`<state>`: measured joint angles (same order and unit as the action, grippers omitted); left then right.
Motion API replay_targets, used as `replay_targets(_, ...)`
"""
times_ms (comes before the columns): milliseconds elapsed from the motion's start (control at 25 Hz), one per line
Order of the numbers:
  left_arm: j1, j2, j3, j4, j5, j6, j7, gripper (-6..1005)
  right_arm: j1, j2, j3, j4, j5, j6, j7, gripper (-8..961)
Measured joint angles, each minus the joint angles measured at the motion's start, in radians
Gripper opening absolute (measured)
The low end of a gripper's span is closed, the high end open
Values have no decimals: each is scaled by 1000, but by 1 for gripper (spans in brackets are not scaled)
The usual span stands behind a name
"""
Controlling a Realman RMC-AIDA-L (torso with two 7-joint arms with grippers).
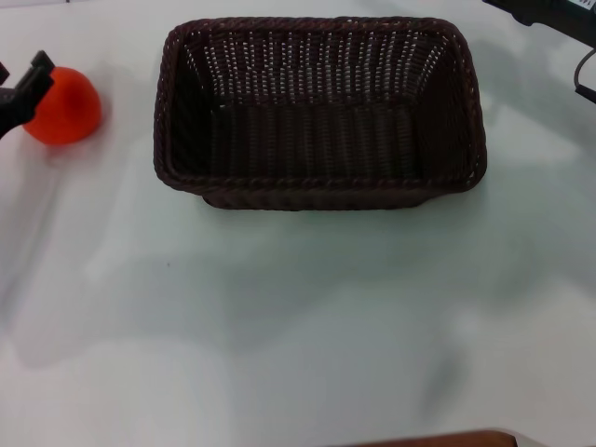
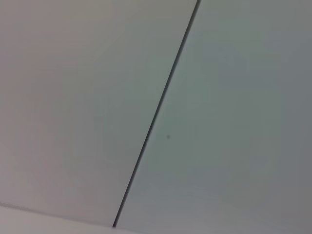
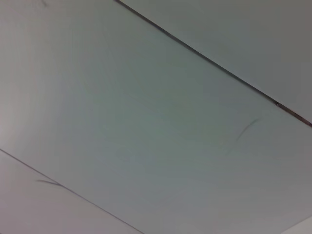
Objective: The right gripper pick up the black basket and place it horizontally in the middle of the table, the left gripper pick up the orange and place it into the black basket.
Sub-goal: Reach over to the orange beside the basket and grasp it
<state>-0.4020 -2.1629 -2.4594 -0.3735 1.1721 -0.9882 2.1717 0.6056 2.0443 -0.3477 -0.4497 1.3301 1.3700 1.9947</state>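
The black basket [image 1: 319, 112] stands upright and lengthwise across the white table [image 1: 298, 326], at the middle of its far half, and it is empty. The orange [image 1: 65, 107] sits on the table to the left of the basket, well apart from it. My left gripper [image 1: 28, 88] reaches in from the left edge of the head view, and its black tip overlaps the orange's upper left side. My right gripper [image 1: 549, 11] shows only as a black arm end at the top right corner, away from the basket.
A black cable [image 1: 585, 79] loops at the right edge beside the basket. A brown edge [image 1: 438, 440] shows at the table's near side. Both wrist views show only pale flat panels with dark seams [image 2: 156, 117] [image 3: 209, 61].
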Motion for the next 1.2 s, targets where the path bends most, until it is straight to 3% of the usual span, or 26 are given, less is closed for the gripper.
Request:
replay_targets(560,-31,-1,104,8,1,171,33,893,1,5,-1,25,0,1,-8,797)
replay_targets(680,-46,-3,120,15,1,220,34,886,2,8,0,27,0,3,-12,797)
replay_targets(880,-54,-3,133,29,1,237,61,790,2,11,1,27,0,5,-13,797)
replay_targets(1080,-47,-3,147,25,-3,233,73,586,0,12,6,26,0,8,-13,797)
replay_targets(1200,-47,-3,148,24,-3,233,78,555,0,12,6,26,0,9,-13,798)
